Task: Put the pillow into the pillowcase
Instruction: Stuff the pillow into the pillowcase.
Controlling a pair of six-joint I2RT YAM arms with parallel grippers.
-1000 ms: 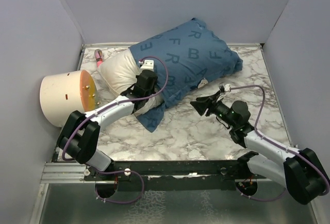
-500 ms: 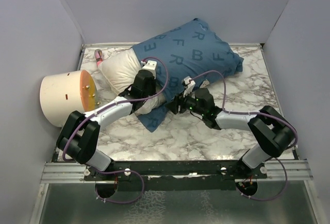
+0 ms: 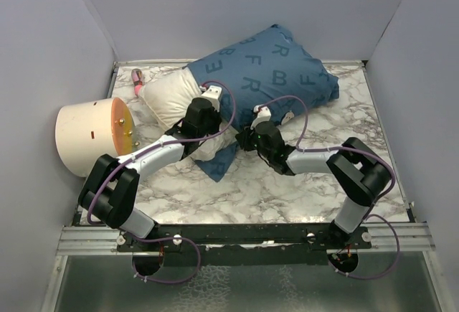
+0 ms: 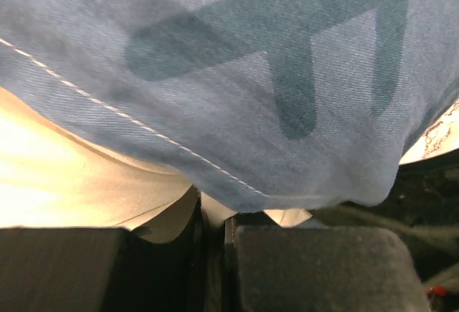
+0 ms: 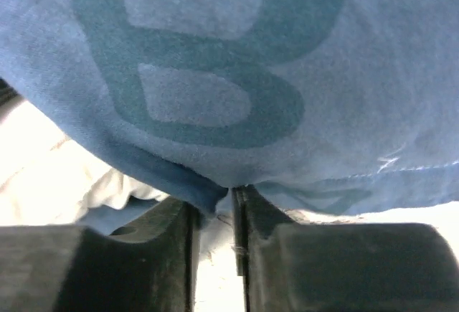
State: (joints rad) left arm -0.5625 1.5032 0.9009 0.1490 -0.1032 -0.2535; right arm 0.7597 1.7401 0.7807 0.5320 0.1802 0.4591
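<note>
- Top view: the pillow (image 3: 166, 98) lies at the upper middle of the table (image 3: 287, 183). Most of it is inside the blue pillowcase (image 3: 276, 68), and its white end sticks out at the left.
- The left gripper (image 3: 203, 122) sits on that white end, at the open edge of the pillowcase. The right gripper (image 3: 246, 138) is just right of it, at the lower edge of the pillowcase.
- Left wrist view: the pillowcase (image 4: 251, 75) fills the top and the pillow (image 4: 72, 176) shows at the lower left. The jaws are nearly together and pinch pale pillow cloth in the thin gap.
- Right wrist view: the jaws are narrow and pinch the blue edge of the pillowcase (image 5: 215, 54), which hangs over them.
</note>
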